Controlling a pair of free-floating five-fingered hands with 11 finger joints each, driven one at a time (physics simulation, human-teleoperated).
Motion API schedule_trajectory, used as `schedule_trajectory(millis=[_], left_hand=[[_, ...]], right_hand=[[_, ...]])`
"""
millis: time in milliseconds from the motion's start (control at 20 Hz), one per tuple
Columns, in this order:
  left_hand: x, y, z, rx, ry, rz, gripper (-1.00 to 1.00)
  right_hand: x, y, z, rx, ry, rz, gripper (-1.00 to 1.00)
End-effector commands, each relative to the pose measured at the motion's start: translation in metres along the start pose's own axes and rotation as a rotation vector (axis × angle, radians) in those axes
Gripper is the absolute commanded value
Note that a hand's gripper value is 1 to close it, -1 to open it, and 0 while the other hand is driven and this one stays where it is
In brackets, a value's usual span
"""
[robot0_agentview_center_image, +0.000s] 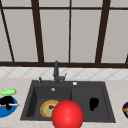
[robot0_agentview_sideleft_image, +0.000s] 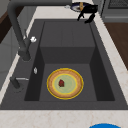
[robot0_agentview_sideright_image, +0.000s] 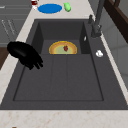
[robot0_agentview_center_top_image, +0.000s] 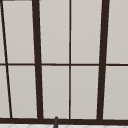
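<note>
My right hand (robot0_agentview_center_image: 93, 103) hangs over the flat drainboard of the dark sink (robot0_agentview_center_image: 107, 100) with its fingers relaxed and pointing down, holding nothing. It also appears in the right side view, as the right hand (robot0_agentview_sideright_image: 25, 53) near the sink's front rim, and in the left side view, as the right hand (robot0_agentview_sideleft_image: 87, 11) far off. My left hand (robot0_agentview_center_image: 8, 102) hovers at a blue plate (robot0_agentview_center_image: 3, 111) on the left counter, and a thin pale stick (robot0_agentview_center_image: 13, 105) crosses it. A yellow plate (robot0_agentview_center_image: 46, 108) with a small red piece (robot0_agentview_sideleft_image: 61, 83) lies in the basin.
A big red ball (robot0_agentview_center_image: 67, 114) sits low in the front view, covering the sink's front edge. A green vegetable (robot0_agentview_center_image: 8, 92) lies behind the blue plate. A dark bowl (robot0_agentview_center_image: 125, 109) stands on the right counter. The faucet (robot0_agentview_center_image: 56, 72) rises behind the sink, below a window.
</note>
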Motion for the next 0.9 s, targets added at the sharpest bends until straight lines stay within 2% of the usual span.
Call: schedule_trajectory(millis=[0, 50, 100, 200, 850], left_hand=[[0.000, -0.001, -0.003, -0.006, -0.015, 0.003, 1.00], [0.000, -0.001, -0.006, -0.008, -0.022, 0.005, 1.00], [-0.003, -0.002, -0.014, -0.025, -0.030, 0.008, 1.00], [-0.015, 0.001, -0.023, -0.024, 0.015, 0.027, 1.00], [-0.045, 0.004, -0.092, -0.027, 0.022, 0.027, 1.00]], right_hand=[[0.000, 0.000, 0.000, 0.000, 0.000, 0.000, 0.00], [0.000, 0.000, 0.000, 0.000, 0.000, 0.000, 0.00], [0.000, 0.000, 0.000, 0.000, 0.000, 0.000, 0.00], [0.000, 0.000, 0.000, 0.000, 0.000, 0.000, 0.00], [0.000, 0.000, 0.000, 0.000, 0.000, 0.000, 0.00]])
